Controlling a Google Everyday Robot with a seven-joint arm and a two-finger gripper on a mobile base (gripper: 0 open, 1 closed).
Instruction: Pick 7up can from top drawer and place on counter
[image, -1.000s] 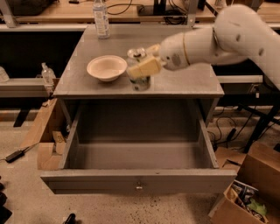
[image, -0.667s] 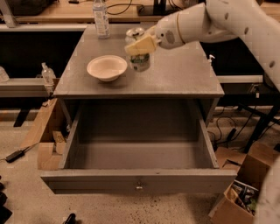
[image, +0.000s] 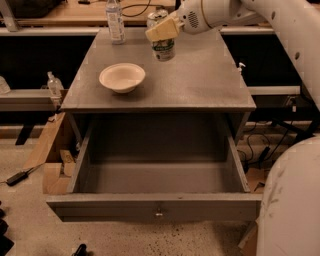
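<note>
The 7up can (image: 164, 49), silvery-white with green markings, is upright at the back middle of the grey speckled counter (image: 200, 80). My gripper (image: 162, 31) reaches in from the upper right and is shut on the can's upper part, one beige finger across its front. I cannot tell whether the can's base rests on the counter or hangs just above it. The top drawer (image: 159, 212) is pulled fully open below, with its metal knob at the front centre, and nothing shows inside it.
A beige bowl (image: 122, 77) sits on the counter's left half. A clear plastic bottle (image: 115, 21) stands at the back left corner. A wooden bench runs behind. My white arm and body (image: 292, 200) fill the right side. Cardboard and cables lie on the floor.
My gripper has carried the can from beside the bowl towards the back of the counter. The drawer, bowl and bottle have not moved.
</note>
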